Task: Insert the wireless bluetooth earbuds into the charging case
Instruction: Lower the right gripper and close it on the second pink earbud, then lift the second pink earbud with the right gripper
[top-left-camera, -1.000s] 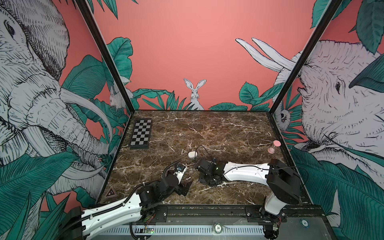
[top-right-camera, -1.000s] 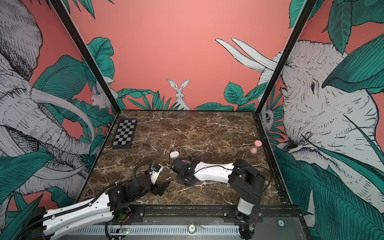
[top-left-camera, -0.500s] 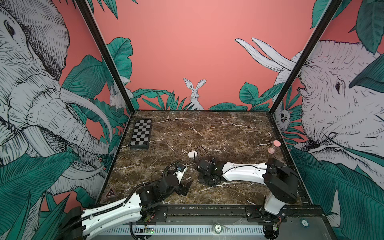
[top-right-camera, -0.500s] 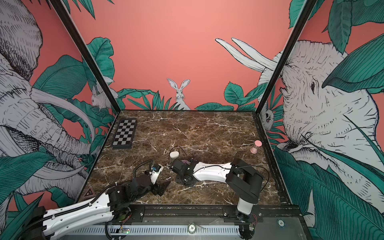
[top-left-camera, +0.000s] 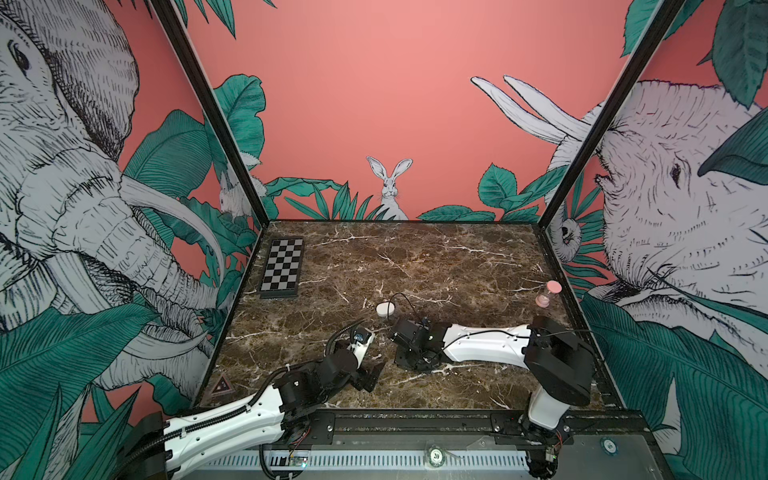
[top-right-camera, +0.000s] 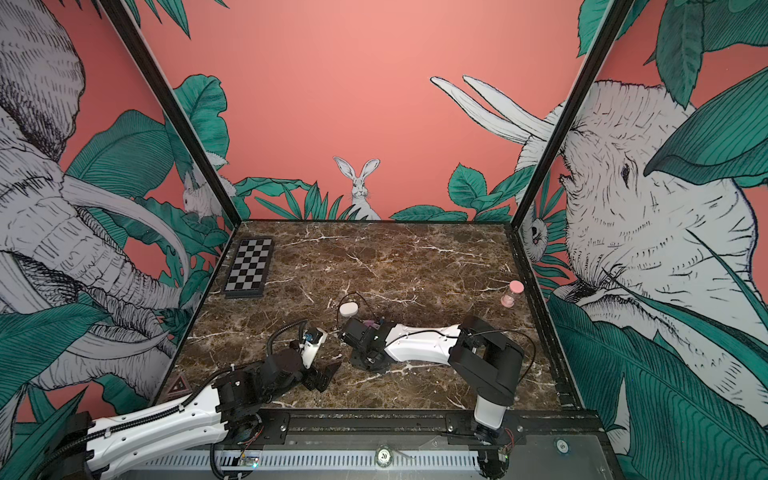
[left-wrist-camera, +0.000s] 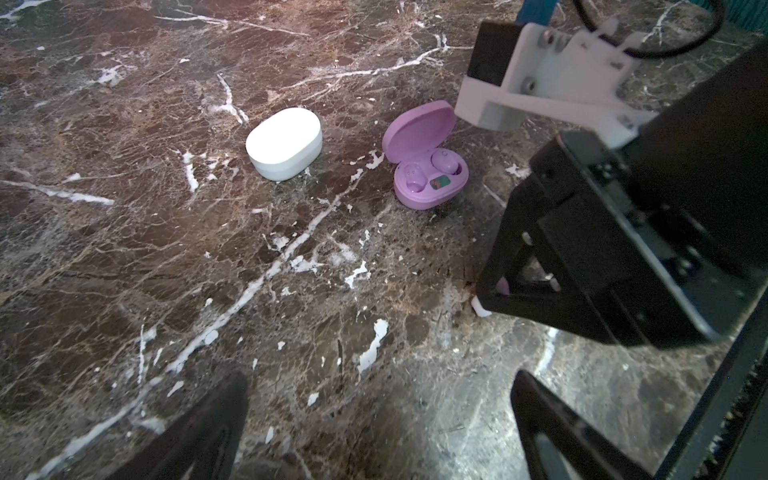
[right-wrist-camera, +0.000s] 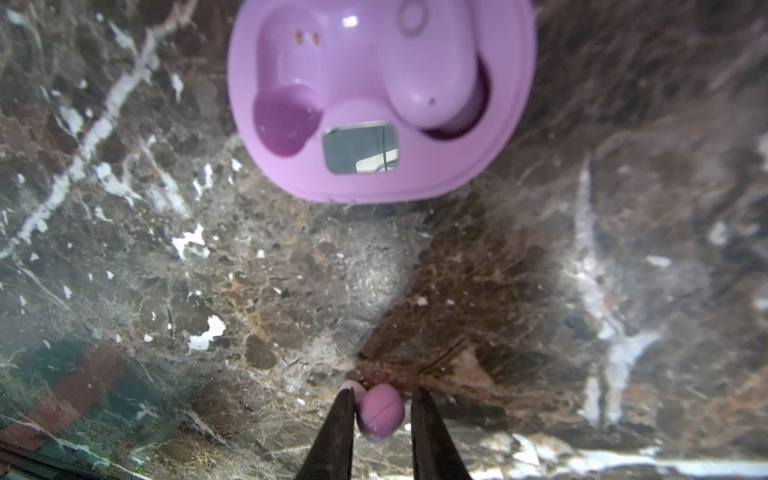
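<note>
Left end effector (left-wrist-camera: 376, 382) gapes empty; right end effector (top-left-camera: 415, 361), gripping or not I cannot tell, has white case (top-left-camera: 385, 309) at its eleven o'clock. Purple case (right-wrist-camera: 374, 187) holds a seated earbud (right-wrist-camera: 432, 83), long axis front-to-back. Loose earbud (right-wrist-camera: 380, 411) lies between right jaws, seam crosswise, unseen in top views.

Finding the dark brown white-veined marble-look tabletop (left-wrist-camera: 208, 257) polished and glossy, throwing back light in pale patches. Recording the lilac oval plastic charging case (right-wrist-camera: 415, 178) as smooth with a satin sheen; noting its small rectangular inset panel (right-wrist-camera: 360, 146) as mirror-glossy. Logging the lilac rounded plastic earbud seated in the case (right-wrist-camera: 436, 79) as smooth and semi-gloss. Noting the loose lilac rounded earbud (right-wrist-camera: 380, 411) as smooth plastic with a fine moulded seam. Finding the white oval closed plastic case (left-wrist-camera: 284, 143) smooth and softly shiny. Recording the right gripper (right-wrist-camera: 383, 400) fingers (right-wrist-camera: 336, 440) as matt black plastic. Logging the white arm shells (top-left-camera: 482, 343) as glossy moulded plastic.
</note>
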